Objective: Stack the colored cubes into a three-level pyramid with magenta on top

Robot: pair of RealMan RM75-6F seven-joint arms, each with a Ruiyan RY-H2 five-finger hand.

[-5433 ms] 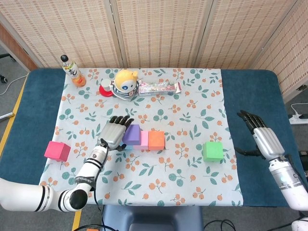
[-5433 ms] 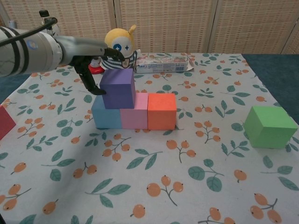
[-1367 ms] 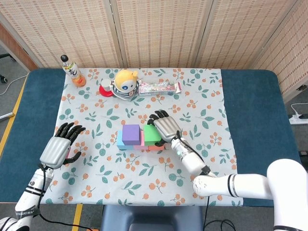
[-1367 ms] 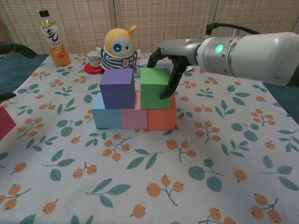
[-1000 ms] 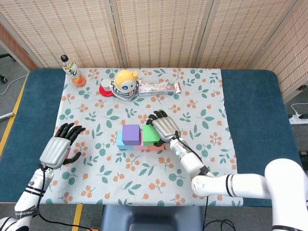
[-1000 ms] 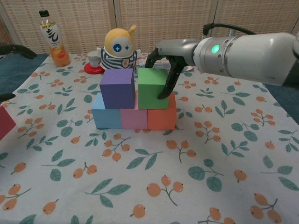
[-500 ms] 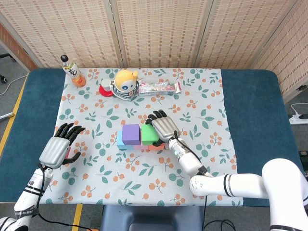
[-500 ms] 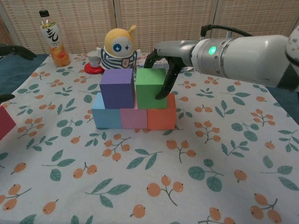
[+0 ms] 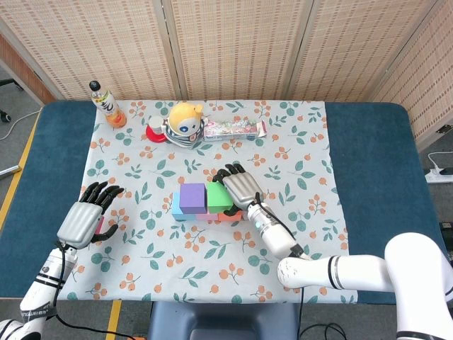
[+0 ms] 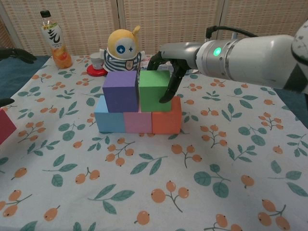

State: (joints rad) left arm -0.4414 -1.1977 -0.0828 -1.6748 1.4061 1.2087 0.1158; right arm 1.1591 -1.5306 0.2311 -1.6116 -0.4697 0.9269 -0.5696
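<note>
While gripping the green cube (image 10: 154, 90), right hand (image 10: 166, 72) sits over the block row, fingers (image 10: 171, 86) behind the cube's far face and dark thumb on its near face, reaching toward the orange cube (image 10: 167, 118) below. Same hand seen from the head view (image 9: 239, 188), covering the right end of the stack. Green cube on the second level, straddling the pink cube (image 10: 138, 121) and the orange one, touching or nearly touching the purple cube (image 10: 120, 90) to its left. Purple cube on the light blue cube (image 10: 109, 120) and the pink cube. Bottom row of three: light blue, pink, orange, pressed side by side on the floral cloth (image 10: 192, 159).

Left hand (image 9: 83, 216) low at the cloth's left edge, well apart from the stack, fingers spread and holding nothing; only dark fingertips showing at the chest view's left border. Magenta cube (image 10: 5, 126) just under and beside that hand, mostly hidden in the head view, a corner showing at the chest view's left edge. Nothing yet on the third level.

Behind the stack: a yellow-headed striped doll (image 10: 122, 48), a small cup on a red saucer (image 10: 97, 63) beside it, a long printed packet (image 10: 166, 67) to the right, partly behind the right hand. Orange drink bottle (image 10: 54, 39) at the far left corner of the cloth. Blue table (image 9: 375, 156) beneath.
</note>
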